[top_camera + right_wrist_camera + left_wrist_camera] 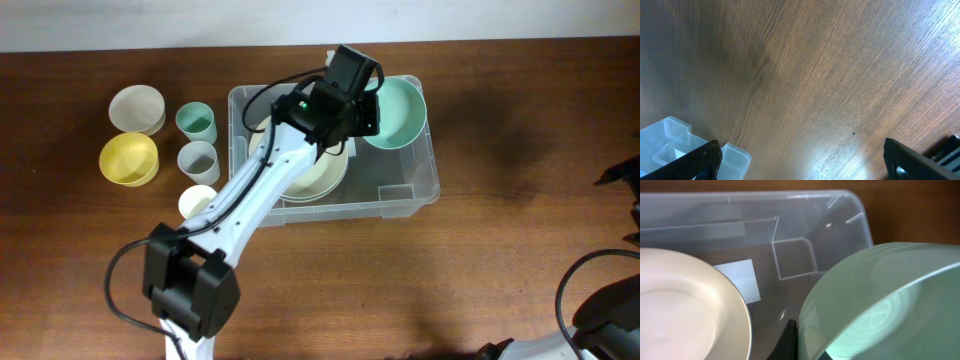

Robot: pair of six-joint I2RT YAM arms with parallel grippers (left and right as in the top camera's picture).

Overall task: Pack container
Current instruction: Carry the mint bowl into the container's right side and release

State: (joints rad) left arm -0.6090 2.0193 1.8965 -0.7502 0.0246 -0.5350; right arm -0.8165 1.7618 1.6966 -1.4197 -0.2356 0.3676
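No legible text, brand, number or sign in any of the 3 views.

Only candidates:
- white label on the base of the container: reads blank in the left wrist view, no print resolvable. In the overhead view it's hidden.
- green bowl: faint moulded round mark with crossed lines on its surface, blurred, no characters readable.

Right wrist view: bare wood grain and a corner of clear plastic, nothing printed.
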